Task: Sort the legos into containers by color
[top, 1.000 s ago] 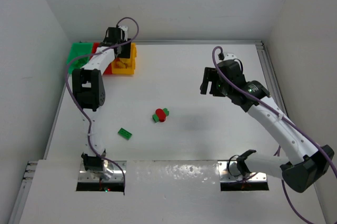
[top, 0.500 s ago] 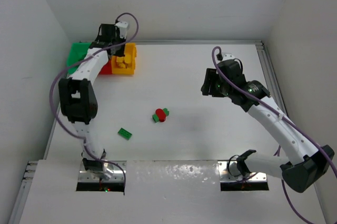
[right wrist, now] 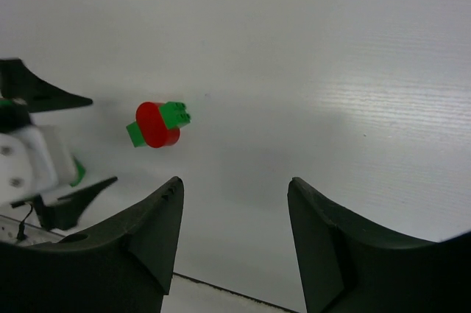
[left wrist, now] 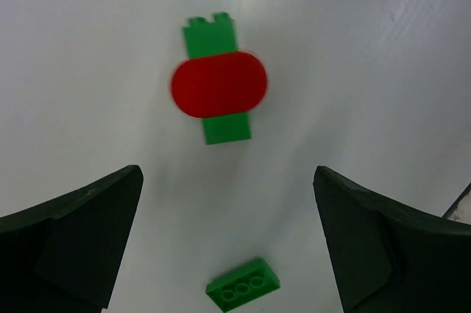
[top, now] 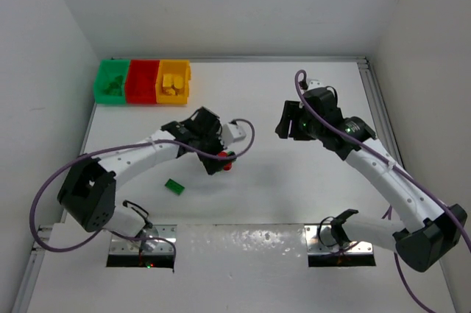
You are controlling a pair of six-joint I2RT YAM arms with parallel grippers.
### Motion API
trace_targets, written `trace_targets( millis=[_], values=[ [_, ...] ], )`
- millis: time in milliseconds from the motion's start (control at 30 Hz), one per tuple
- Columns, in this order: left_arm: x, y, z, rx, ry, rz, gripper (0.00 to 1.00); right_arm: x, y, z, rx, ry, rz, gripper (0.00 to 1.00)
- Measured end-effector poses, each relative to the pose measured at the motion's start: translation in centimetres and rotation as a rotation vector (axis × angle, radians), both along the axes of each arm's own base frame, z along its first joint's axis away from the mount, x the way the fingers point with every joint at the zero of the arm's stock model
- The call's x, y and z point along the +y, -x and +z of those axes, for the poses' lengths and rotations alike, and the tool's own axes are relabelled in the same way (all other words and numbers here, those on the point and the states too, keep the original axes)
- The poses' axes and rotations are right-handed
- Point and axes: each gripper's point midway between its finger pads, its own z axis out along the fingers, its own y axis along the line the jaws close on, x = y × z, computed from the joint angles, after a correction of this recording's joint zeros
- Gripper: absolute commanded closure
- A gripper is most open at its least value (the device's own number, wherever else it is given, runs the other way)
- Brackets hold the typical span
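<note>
White arms [top: 132, 155] with black joints [top: 87, 197], purple cables [top: 298, 86].

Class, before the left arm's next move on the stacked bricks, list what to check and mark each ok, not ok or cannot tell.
1. Left gripper open, empty: ok.
2. Red piece centred ahead of its fingers: ok.
3. Red piece apart from the green brick under it: not ok, stacked.
4. Red bin unblocked: ok.
5. Right gripper clear of the red piece: ok.
</note>
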Motion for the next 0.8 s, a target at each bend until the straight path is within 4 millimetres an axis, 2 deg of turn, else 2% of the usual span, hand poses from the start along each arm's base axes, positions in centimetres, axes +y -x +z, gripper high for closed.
trace_targets(
  millis=[100,167,267,300,333,400,467,500,533,633,700,800],
  values=[
    [-0.3,2.0,-2.6,0.043,-0.072,-0.062,0.0,0.3,0.0,-0.1,0.009,-0.009,0.008,0.42],
    [-0.5,1.9,-3.2,0.041,-0.093,-0.069,0.0,0.3,0.1,-0.2,0.012,-0.01,0.009,0.42],
    [0.5,1.3,-3.7,0.022,-0.151,-0.062,0.08,0.3,0.1,-0.2,0.014,-0.01,0.009,0.41],
    [1.1,1.1,-3.6,0.012,-0.173,-0.067,0.17,0.3,0.1,-0.3,0.016,-0.008,0.008,0.41],
    [1.8,1.2,-3.5,0.002,-0.19,-0.08,0.22,0.2,0.2,-0.3,0.018,-0.005,0.008,0.41],
    [3.7,2.1,-2.8,-0.012,-0.227,-0.132,0.21,0.1,0.3,-0.3,0.022,-0.002,0.006,0.41],
    [6.3,3.3,-1.8,-0.021,-0.256,-0.194,0.16,0.0,0.4,-0.3,0.02,-0.001,0.005,0.41],
    [8.3,3.8,-1.4,-0.021,-0.272,-0.226,0.1,0.0,0.5,-0.2,0.016,-0.003,0.005,0.41],
    [9.8,4.1,-1.1,-0.021,-0.289,-0.234,0.08,0.0,0.5,-0.1,0.014,-0.005,0.005,0.41],
    [14.4,4.9,-1.7,-0.013,-0.358,-0.255,0.04,0.0,0.5,-0.3,0.013,-0.008,0.007,0.41],
    [15.5,6.3,-3.1,0.005,-0.388,-0.33,0.03,0.1,0.5,-0.6,0.016,-0.009,0.009,0.41],
    [15.8,8.0,-4.9,0.04,-0.398,-0.452,0.03,0.2,0.6,-0.8,0.025,-0.011,0.017,0.41]
  ],
)
